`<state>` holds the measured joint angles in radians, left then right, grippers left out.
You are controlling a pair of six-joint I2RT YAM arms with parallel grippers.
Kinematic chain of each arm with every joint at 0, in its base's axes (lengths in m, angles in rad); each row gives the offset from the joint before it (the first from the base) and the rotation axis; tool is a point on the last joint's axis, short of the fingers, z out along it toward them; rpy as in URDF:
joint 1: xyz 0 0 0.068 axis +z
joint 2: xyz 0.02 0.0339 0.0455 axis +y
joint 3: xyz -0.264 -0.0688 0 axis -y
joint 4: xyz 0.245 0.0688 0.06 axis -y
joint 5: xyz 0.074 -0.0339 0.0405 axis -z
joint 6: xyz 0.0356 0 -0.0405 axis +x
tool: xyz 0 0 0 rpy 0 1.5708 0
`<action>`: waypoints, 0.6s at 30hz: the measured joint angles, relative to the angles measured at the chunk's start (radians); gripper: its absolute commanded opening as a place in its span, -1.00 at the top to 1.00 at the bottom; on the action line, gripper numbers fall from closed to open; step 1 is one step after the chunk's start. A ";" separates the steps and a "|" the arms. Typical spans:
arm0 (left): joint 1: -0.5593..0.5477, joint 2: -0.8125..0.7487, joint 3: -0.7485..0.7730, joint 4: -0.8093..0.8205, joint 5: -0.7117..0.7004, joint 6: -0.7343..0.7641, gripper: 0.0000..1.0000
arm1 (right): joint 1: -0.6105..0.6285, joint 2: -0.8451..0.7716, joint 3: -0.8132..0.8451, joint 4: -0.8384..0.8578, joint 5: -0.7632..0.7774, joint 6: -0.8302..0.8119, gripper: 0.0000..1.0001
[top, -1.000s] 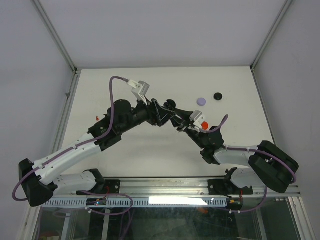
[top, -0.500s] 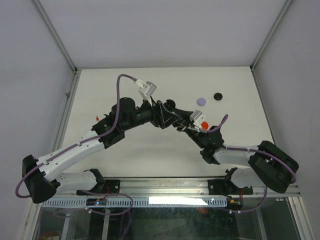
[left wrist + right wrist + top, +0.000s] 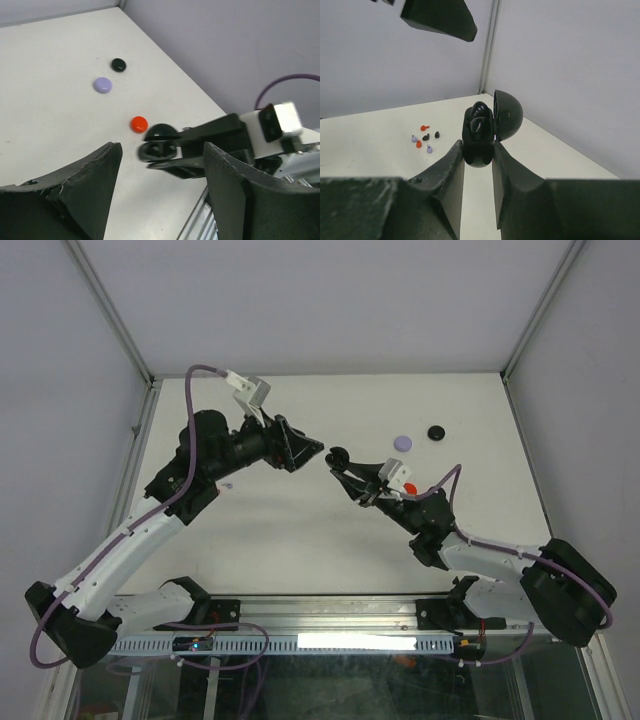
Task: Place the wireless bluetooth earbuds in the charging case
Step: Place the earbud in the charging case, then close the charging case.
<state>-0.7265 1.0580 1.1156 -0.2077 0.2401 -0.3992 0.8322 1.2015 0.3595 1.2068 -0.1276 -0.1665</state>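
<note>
My right gripper (image 3: 478,150) is shut on the base of a black charging case (image 3: 479,145) and holds it above the table. Its lid (image 3: 507,116) is swung open. Two black earbuds (image 3: 481,120) sit in its wells. In the top view the case (image 3: 338,454) hangs at mid-table at the tip of the right gripper (image 3: 347,468). My left gripper (image 3: 312,448) is just left of the case, apart from it, open and holding nothing. The left wrist view shows the case (image 3: 159,145) beyond the left gripper (image 3: 162,150).
A purple disc (image 3: 403,442), a black disc (image 3: 436,432) and a red disc (image 3: 139,123) lie on the table's far right. Several small orange, purple and black loose earbuds (image 3: 425,138) lie at the table's left. Frame posts and grey walls border the table.
My left gripper has drawn back to the left, away from the case, and its jaws have opened wider. The right gripper has barely moved, still holding the case.
</note>
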 measured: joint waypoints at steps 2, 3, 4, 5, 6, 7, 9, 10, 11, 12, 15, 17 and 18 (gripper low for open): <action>0.095 0.005 0.000 -0.006 0.056 -0.001 -0.41 | -0.030 -0.040 0.000 -0.049 -0.053 0.018 1.00; 0.122 0.011 0.000 -0.008 0.080 -0.001 -0.42 | -0.049 -0.063 0.000 -0.079 -0.088 0.032 1.00; 0.141 0.019 0.000 -0.010 0.111 -0.002 -0.43 | -0.059 -0.078 0.000 -0.096 -0.111 0.041 1.00; 0.146 0.029 0.000 -0.010 0.141 -0.002 -0.43 | -0.071 -0.096 0.001 -0.125 -0.142 0.051 1.00; 0.146 0.039 0.000 -0.008 0.175 -0.005 -0.44 | -0.082 -0.111 0.004 -0.153 -0.172 0.062 1.00; 0.146 0.049 0.000 -0.005 0.204 -0.006 -0.44 | -0.090 -0.121 0.011 -0.178 -0.195 0.068 1.00; 0.146 0.071 -0.003 0.011 0.270 -0.015 -0.45 | -0.103 -0.130 0.032 -0.224 -0.230 0.079 1.00; 0.146 0.084 -0.003 0.023 0.300 -0.023 -0.45 | -0.108 -0.130 0.043 -0.240 -0.242 0.083 1.00; 0.146 0.096 -0.004 0.037 0.325 -0.033 -0.45 | -0.111 -0.130 0.050 -0.248 -0.253 0.087 1.00; 0.146 0.106 -0.006 0.049 0.346 -0.040 -0.45 | -0.116 -0.130 0.057 -0.258 -0.285 0.101 1.00; 0.152 0.131 -0.016 0.075 0.384 -0.063 -0.44 | -0.125 -0.126 0.064 -0.264 -0.359 0.143 1.00; 0.153 0.145 -0.027 0.088 0.397 -0.075 -0.44 | -0.127 -0.117 0.071 -0.265 -0.407 0.166 1.00; 0.153 0.151 -0.034 0.098 0.401 -0.083 -0.43 | -0.127 -0.109 0.079 -0.264 -0.430 0.177 1.00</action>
<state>-0.5739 1.2091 1.0821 -0.1101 0.6415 -0.4824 0.7052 1.0927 0.4385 0.9424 -0.5575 0.0109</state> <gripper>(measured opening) 0.722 0.272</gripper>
